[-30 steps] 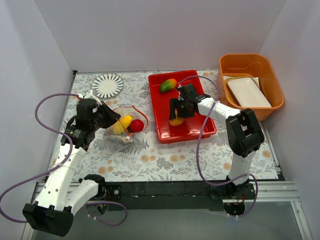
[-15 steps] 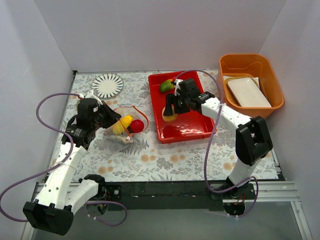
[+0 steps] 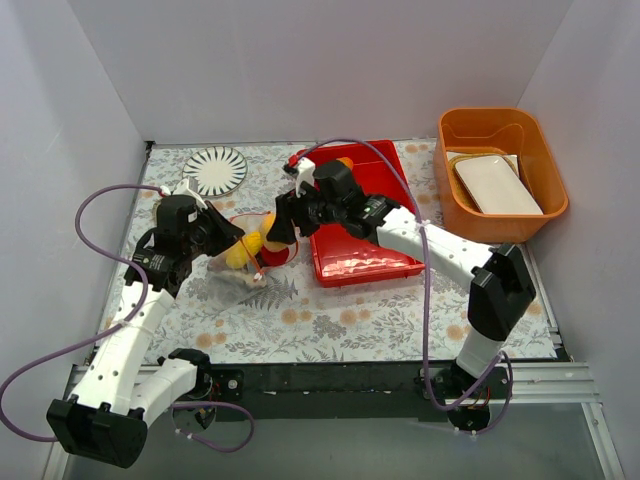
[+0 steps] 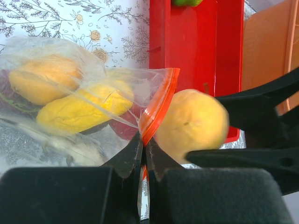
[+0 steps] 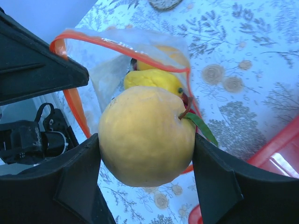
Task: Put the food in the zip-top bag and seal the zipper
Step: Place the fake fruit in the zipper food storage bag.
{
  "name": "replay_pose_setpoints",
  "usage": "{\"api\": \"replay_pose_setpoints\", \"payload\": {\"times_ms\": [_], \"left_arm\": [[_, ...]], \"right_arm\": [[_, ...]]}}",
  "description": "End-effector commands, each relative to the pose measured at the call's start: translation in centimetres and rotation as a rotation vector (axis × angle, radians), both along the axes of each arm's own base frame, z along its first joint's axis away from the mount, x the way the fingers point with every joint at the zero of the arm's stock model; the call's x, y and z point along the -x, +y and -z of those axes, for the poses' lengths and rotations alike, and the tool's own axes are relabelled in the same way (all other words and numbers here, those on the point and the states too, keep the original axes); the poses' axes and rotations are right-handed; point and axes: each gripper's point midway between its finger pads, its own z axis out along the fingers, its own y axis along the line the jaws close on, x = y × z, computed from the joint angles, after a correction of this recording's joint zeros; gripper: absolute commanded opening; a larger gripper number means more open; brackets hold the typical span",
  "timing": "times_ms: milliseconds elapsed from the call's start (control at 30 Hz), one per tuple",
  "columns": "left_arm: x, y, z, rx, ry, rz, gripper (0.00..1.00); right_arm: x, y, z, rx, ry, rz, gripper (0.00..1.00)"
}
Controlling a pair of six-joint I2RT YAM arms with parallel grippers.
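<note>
The clear zip-top bag (image 3: 240,262) lies left of the red tray with its mouth held up and open. My left gripper (image 3: 222,238) is shut on the bag's orange-red zipper strip (image 4: 156,109) at the mouth's rim. Inside the bag are a yellow fruit (image 4: 81,112), an orange fruit (image 4: 44,79) and a red apple (image 3: 272,252). My right gripper (image 3: 280,225) is shut on a round yellow fruit (image 5: 147,135) with a green leaf, right at the bag's mouth (image 5: 124,49). A green-red mango (image 4: 187,2) lies at the tray's far end, mostly hidden.
The red tray (image 3: 365,255) sits at the centre. An orange bin (image 3: 500,170) holding white dishes stands at the back right. A striped white plate (image 3: 215,170) lies at the back left. White walls close three sides.
My right gripper has lifted the yellow fruit out of the red tray and carried it left to the bag's mouth. The left gripper has held the bag's rim still.
</note>
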Motion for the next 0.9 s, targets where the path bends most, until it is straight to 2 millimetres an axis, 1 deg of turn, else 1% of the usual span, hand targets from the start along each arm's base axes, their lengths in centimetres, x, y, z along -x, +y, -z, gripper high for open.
{"api": "replay_pose_setpoints", "payload": {"times_ms": [0, 67, 133, 200, 267, 333, 400, 433, 467, 533, 600, 633, 667, 700, 733, 767, 833, 867], "left_arm": [[-0.3, -0.1, -2.7, 0.011, -0.066, 0.011, 0.0], [-0.2, -0.1, -2.9, 0.012, -0.071, 0.01, 0.0], [0.0, 0.0, -3.2, 0.012, -0.077, 0.007, 0.0], [0.1, 0.2, -3.4, 0.009, -0.084, -0.001, 0.0], [0.2, 0.4, -3.6, 0.007, -0.091, -0.011, 0.0], [0.3, 0.7, -3.7, 0.003, -0.093, -0.023, 0.0], [0.3, 0.8, -3.7, -0.003, -0.093, -0.031, 0.0], [0.3, 0.8, -3.8, -0.004, -0.095, -0.031, 0.0], [0.4, 0.9, -3.9, -0.004, -0.099, -0.033, 0.0], [0.4, 0.9, -4.2, -0.002, -0.106, -0.031, 0.0], [0.4, 0.8, -4.7, 0.003, -0.115, -0.03, 0.0], [0.5, 0.8, -5.1, 0.005, -0.122, -0.028, 0.0], [0.4, 0.8, -5.3, 0.005, -0.125, -0.029, 0.0], [0.5, 0.8, -5.5, 0.005, -0.125, -0.028, 0.0], [0.6, 0.9, -5.7, 0.005, -0.129, -0.03, 0.0], [0.6, 0.9, -6.1, 0.006, -0.138, -0.032, 0.0], [0.7, 1.0, -6.4, 0.006, -0.144, -0.038, 0.0], [0.7, 1.0, -6.7, 0.006, -0.15, -0.037, 0.0]], "right_arm": [[0.7, 3.4, -1.0, -0.07, -0.022, -0.074, 0.49], [1.6, 4.4, -0.6, -0.076, -0.007, -0.113, 0.49], [2.0, 5.4, 0.0, -0.068, 0.007, -0.132, 0.49], [2.2, 5.9, 0.5, -0.068, 0.011, -0.147, 0.49], [2.8, 6.5, 0.5, -0.088, 0.014, -0.183, 0.49], [3.2, 7.0, 0.0, -0.11, 0.006, -0.205, 0.49], [3.6, 7.4, 0.0, -0.123, 0.015, -0.237, 0.52], [4.0, 7.8, -0.4, -0.137, 0.018, -0.265, 0.54], [4.0, 8.0, 0.1, -0.132, 0.035, -0.271, 0.54], [4.2, 8.3, 0.4, -0.127, 0.044, -0.282, 0.58], [3.9, 8.5, 0.7, -0.12, 0.044, -0.273, 0.58], [3.2, 8.5, 0.6, -0.114, 0.03, -0.239, 0.58], [2.8, 8.7, 0.0, -0.125, 0.007, -0.226, 0.58], [2.4, 8.7, -0.2, -0.125, -0.005, -0.206, 0.58], [1.5, 8.7, -0.4, -0.119, -0.025, -0.167, 0.58], [1.1, 9.0, -0.9, -0.125, -0.039, -0.155, 0.58], [0.7, 9.3, -1.3, -0.13, -0.056, -0.147, 0.58], [0.4, 9.6, -0.9, -0.127, -0.053, -0.149, 0.58]]}}
